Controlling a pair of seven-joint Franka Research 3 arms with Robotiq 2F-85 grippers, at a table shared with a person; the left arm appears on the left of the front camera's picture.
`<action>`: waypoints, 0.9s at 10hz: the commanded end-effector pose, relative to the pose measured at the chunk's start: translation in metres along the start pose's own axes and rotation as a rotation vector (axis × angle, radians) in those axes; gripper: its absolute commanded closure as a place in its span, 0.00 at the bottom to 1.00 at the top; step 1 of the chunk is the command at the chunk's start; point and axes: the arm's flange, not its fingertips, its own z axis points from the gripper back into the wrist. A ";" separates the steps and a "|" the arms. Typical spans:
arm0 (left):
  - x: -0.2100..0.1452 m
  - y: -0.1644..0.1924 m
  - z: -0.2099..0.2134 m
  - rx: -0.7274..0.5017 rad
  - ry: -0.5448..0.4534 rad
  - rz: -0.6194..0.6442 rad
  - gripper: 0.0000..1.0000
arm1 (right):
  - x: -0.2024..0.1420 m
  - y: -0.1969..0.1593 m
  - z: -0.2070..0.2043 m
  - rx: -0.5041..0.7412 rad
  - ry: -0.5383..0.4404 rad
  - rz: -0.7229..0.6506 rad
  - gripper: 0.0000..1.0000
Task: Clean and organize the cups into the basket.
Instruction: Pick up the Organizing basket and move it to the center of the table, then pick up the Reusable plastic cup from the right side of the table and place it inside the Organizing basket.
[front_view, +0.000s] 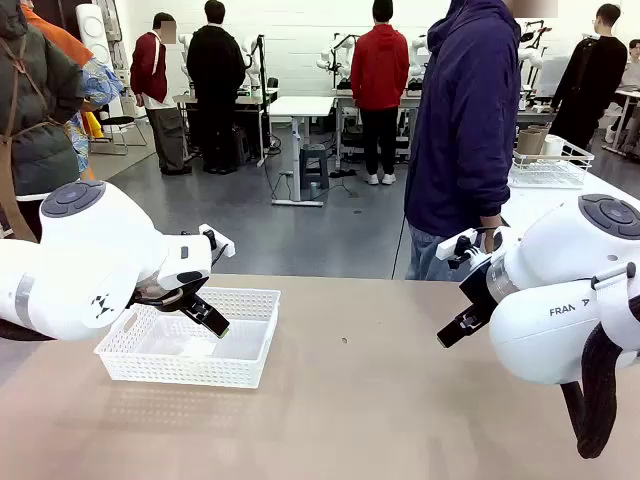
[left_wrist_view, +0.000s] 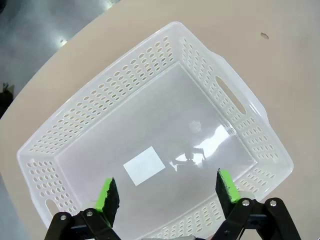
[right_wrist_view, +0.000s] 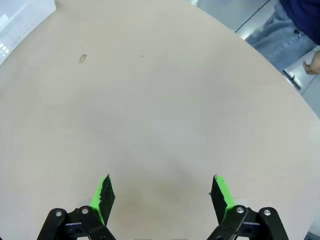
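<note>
The basket (front_view: 190, 345) stands on the bench (front_view: 350, 410), on the robot's left side and near the far edge. It is white plastic, with rows of small holes in its walls and a cut-out handle at each short end. In the left wrist view, its smooth floor (left_wrist_view: 165, 125) shows a small white rectangular label (left_wrist_view: 144, 167) and some reflections of light.

The left end effector (front_view: 213, 326) hangs over the near right part of the basket, pointing down into it. In the left wrist view, the left end effector (left_wrist_view: 166, 192) has its two green pads (left_wrist_view: 106, 195) wide apart, with nothing between them but the basket floor below.

The right end effector (front_view: 448, 336) hovers above the bench on the robot's right side, well apart from the basket. In the right wrist view, the right end effector (right_wrist_view: 162, 192) is also spread apart above the plain bench surface, and a small dark mark (right_wrist_view: 83, 58) lies farther off on the bench.

A person in a dark blue hooded top (front_view: 465, 120) stands at the far side. Behind, at the right, a wire basket (front_view: 550, 172) holds some tan-brown shapes (front_view: 530, 140), too small to tell what they are.
</note>
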 end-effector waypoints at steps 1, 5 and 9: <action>0.000 0.000 0.000 0.000 0.000 0.000 0.00 | 0.000 0.000 0.000 0.000 0.000 0.000 0.00; 0.000 0.000 0.000 0.000 0.000 0.000 0.00 | 0.000 0.000 0.000 0.000 0.000 0.000 0.00; 0.000 0.000 0.000 0.000 0.000 0.000 0.00 | 0.000 0.000 0.000 0.000 0.000 0.000 0.00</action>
